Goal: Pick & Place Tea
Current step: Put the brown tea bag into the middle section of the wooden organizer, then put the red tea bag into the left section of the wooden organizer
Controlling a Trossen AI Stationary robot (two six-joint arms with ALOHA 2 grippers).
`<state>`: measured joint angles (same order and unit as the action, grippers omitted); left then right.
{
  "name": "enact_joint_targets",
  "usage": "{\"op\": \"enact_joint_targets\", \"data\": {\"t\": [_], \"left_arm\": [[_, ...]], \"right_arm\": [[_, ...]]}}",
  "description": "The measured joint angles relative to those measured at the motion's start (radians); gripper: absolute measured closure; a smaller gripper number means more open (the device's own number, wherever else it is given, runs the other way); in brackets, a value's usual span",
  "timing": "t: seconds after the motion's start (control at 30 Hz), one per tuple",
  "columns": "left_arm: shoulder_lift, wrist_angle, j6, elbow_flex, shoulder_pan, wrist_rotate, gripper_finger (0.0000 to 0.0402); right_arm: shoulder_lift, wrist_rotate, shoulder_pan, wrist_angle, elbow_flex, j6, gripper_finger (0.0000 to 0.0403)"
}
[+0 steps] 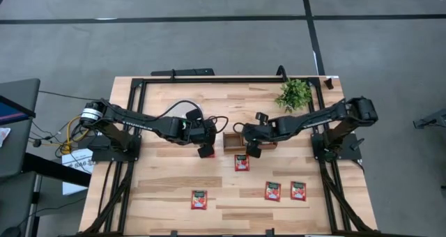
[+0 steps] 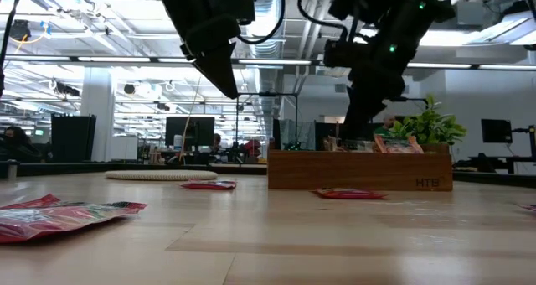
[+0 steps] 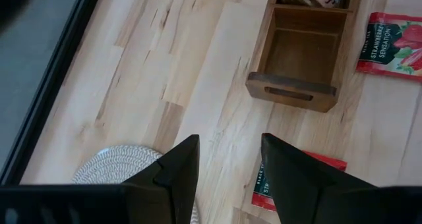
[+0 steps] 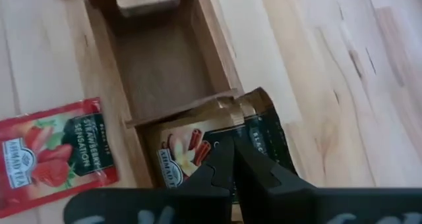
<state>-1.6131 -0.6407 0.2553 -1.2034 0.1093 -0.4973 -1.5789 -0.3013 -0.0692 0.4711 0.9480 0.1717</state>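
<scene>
Room: an open office with ceiling lights, desks and monitors lies beyond the table in the low view.
Table (image 1: 174, 104): pale wood planks inside a black frame, with a small green plant (image 1: 293, 94) near the far right corner.
Wooden tray (image 1: 231, 140): sits mid-table between the two arms; in the left wrist view its end compartment (image 3: 304, 47) is bare, and sachets show in the next one.
Left gripper (image 1: 205, 150): hangs above the table just left of the tray, its two fingers (image 3: 178, 174) spread apart and holding nothing.
Woven disc (image 3: 115, 165): lies on the table below the left gripper, on the side away from the tray.
Right gripper (image 1: 254, 150): over the tray's right part, fingers clenched together; their tips (image 4: 227, 168) press on a brown-and-dark sachet (image 4: 198, 141) lying in the tray compartment beside the bare one. Whether the sachet is pinched or only touched I cannot tell.
Red tea sachets: one (image 1: 242, 162) lies just in front of the tray; three more lie nearer the front edge, one left of centre (image 1: 199, 200) and two side by side to the right (image 1: 272, 191) (image 1: 298, 190).
Low view: a further red sachet (image 2: 63, 215) lies below the left gripper.
</scene>
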Motion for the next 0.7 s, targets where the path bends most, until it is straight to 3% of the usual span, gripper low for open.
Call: {"op": "enact_joint_targets", "data": {"t": [0.2,0.57,0.7], "left_arm": [[0.0,0.0,0.001,0.0,0.0,0.0,0.0245],[0.0,-0.001,0.001,0.0,0.0,0.001,0.0245],[0.0,-0.027,0.001,0.0,0.0,0.001,0.0245]], "right_arm": [[-0.027,0.007,-0.002,-0.006,0.023,-0.024,0.0403],[0.086,0.012,-0.029,0.093,0.104,-0.023,0.0403],[0.163,0.173,-0.086,0.117,0.132,-0.045,0.0403]]}}
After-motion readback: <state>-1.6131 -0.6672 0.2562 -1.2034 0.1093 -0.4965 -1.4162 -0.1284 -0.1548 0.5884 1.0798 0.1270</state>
